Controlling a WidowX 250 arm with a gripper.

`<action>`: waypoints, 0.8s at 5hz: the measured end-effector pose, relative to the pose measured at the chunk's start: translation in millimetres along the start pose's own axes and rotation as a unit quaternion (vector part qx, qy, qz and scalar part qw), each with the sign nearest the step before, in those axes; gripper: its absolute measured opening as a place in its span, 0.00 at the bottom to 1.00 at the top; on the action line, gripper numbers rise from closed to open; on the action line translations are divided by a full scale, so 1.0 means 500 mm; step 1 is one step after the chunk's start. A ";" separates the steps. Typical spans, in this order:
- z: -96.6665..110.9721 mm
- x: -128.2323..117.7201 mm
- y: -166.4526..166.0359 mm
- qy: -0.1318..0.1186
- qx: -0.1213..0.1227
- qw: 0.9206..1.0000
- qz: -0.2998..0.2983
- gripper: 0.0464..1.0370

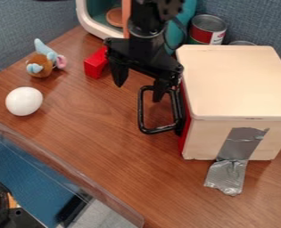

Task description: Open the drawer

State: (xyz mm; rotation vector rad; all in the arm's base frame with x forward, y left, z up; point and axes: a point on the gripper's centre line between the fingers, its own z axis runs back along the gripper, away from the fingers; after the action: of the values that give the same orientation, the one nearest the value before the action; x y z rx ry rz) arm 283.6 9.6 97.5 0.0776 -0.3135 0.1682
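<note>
My gripper (138, 89) hangs from the top of the view with its two fingers spread apart. One finger points down over the table to the left; the other is at the upper part of the black drawer handle (141, 109), seemingly inside its loop. Whether that finger touches the handle I cannot tell. The handle sticks out to the left from the red drawer front (185, 129) of a pale wooden box (237, 84). The drawer front sits close against the box, and the drawer looks closed.
A red block (96, 63) lies behind the gripper's left side. Farther left are a plush toy (41, 64) and a white egg (24, 101). Cans (207, 29) stand behind the box. Silver tape (227, 176) runs from the box to the table (124, 169).
</note>
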 end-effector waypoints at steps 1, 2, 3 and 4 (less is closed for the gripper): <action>-0.010 -0.003 0.012 -0.010 -0.006 1.000 0.001 0.96; -0.022 -0.005 0.031 -0.017 -0.014 1.000 0.019 0.96; -0.051 -0.012 0.033 0.002 -0.016 1.000 0.017 0.96; -0.074 -0.012 0.040 0.008 -0.014 1.000 0.023 0.96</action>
State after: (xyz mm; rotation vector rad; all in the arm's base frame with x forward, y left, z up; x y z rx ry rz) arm 285.7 31.9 61.5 0.0410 -0.3018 0.2090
